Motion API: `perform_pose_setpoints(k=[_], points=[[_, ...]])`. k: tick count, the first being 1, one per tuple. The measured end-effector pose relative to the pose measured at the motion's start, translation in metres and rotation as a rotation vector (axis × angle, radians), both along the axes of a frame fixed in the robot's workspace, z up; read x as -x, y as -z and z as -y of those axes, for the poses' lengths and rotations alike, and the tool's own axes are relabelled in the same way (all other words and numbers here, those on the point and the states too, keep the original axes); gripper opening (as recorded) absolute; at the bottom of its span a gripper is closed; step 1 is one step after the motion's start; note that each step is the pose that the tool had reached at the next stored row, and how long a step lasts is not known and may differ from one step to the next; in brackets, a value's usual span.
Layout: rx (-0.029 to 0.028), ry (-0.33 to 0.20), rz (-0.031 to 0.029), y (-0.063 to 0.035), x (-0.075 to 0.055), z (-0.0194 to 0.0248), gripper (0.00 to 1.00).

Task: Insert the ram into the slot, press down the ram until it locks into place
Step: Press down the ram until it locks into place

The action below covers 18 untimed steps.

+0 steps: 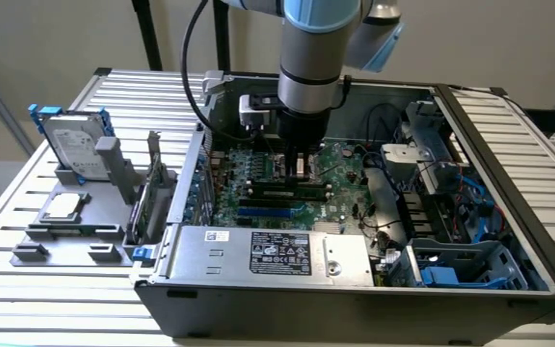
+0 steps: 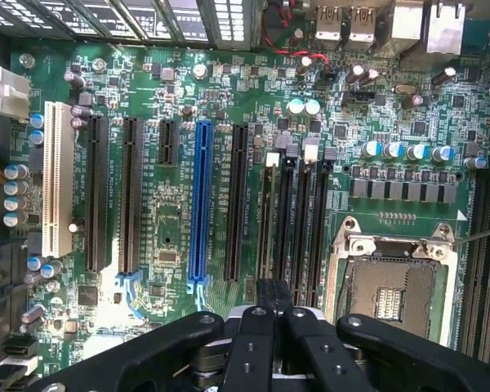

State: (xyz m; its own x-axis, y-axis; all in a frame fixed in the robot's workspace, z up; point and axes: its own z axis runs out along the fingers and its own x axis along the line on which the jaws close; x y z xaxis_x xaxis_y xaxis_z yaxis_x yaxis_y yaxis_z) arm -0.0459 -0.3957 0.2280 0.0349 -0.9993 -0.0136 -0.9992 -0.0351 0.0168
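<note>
Entry: ram seating, arm over the open case.

- Gripper (image 1: 297, 170) points straight down over the motherboard (image 1: 345, 163), in the middle of the bank of black sockets.
- Ram (image 1: 287, 191) is a thin green stick standing on edge in the slot (image 2: 271, 163). In the wrist view this is the outermost socket of the black bank, on the blue slot's (image 2: 201, 204) side. The ram (image 2: 267, 220) fills the slot's length. The other sockets of the bank, toward the processor socket (image 2: 392, 286), look bare.
- Key relation: the ram is directly beneath the gripper (image 2: 273, 287). In the exterior view its long axis runs left to right, and the fingers come down near its middle, with about equal length showing on either side. The fingers sit over the thin dimension, so they line up with the ram's top edge.
- Finger state: drawn narrow, with almost no gap at the tips. The tips are at or just above the top edge. They do not pinch the edge; at most they bear on it.
- Judgement: the ram is in the slot, and the work stands at the pressing stage. The end clip nearest the rear ports is pale. I cannot tell whether it has latched, so locking is unconfirmed.
</note>
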Motion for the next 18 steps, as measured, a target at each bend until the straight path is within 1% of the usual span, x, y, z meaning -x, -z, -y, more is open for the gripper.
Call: perform_pose_setpoints(k=[3,4,5,6,7,9,18], points=[[0.002,0.0,-0.005,-0.0139,-0.004,0.001,0.1],[0.0016,0.0,-0.0067,-0.0184,-0.006,0.0015,0.1],[0.0019,0.0,-0.0094,-0.0231,-0.008,0.0023,0.1],[0.002,0.0,-0.014,-0.027,-0.01,0.0031,0.1],[0.0016,0.0,-0.0184,-0.0276,-0.011,0.0035,0.1],[0.0004,0.0,-0.0184,-0.0276,-0.011,0.0035,0.1],[-0.0007,0.0,-0.0185,-0.0277,-0.011,0.0037,0.1]])
